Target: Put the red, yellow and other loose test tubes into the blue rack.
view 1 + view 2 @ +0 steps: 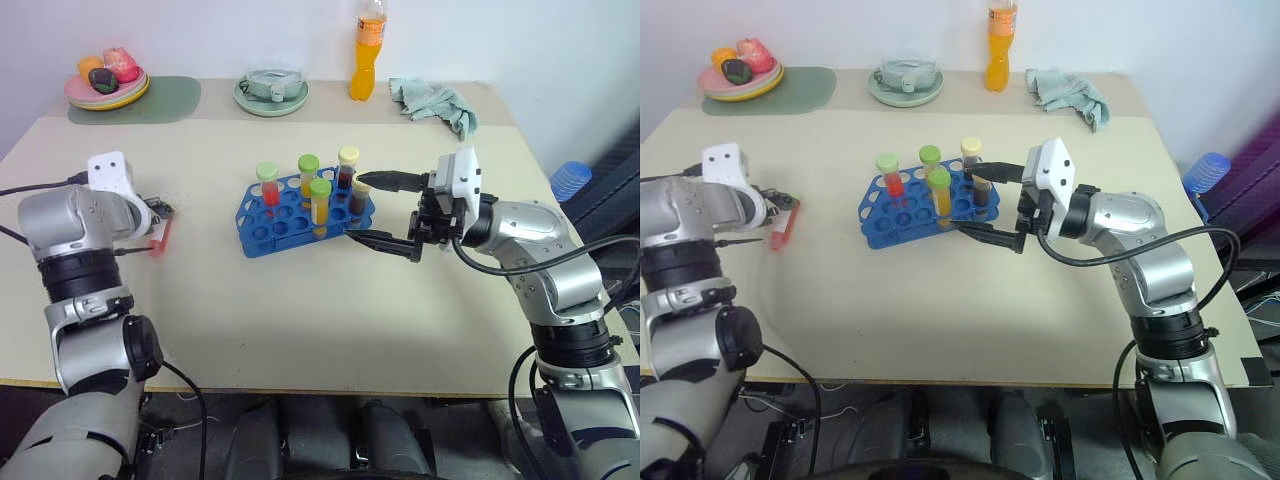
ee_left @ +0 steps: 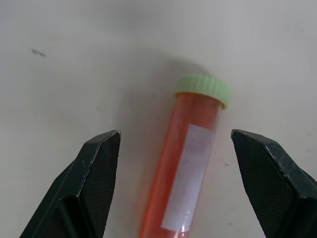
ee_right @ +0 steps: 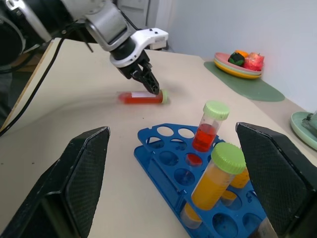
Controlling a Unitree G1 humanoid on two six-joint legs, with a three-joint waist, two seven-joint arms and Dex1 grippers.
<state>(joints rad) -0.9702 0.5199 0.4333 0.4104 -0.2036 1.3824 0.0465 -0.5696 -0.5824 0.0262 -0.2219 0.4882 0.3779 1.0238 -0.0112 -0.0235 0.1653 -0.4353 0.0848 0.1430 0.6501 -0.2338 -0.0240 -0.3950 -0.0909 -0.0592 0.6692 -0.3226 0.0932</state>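
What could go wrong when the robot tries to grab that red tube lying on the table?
1. The red tube lies flat between the open fingers of the left gripper, nearer one finger than the other; it is round, so it might roll or get pushed away as they close.
2. The right gripper hangs open right beside the blue rack; a bump could shift the rack or tip the standing tubes.

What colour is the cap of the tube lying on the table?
Light green; the tube holds red liquid. The left wrist view shows it best.
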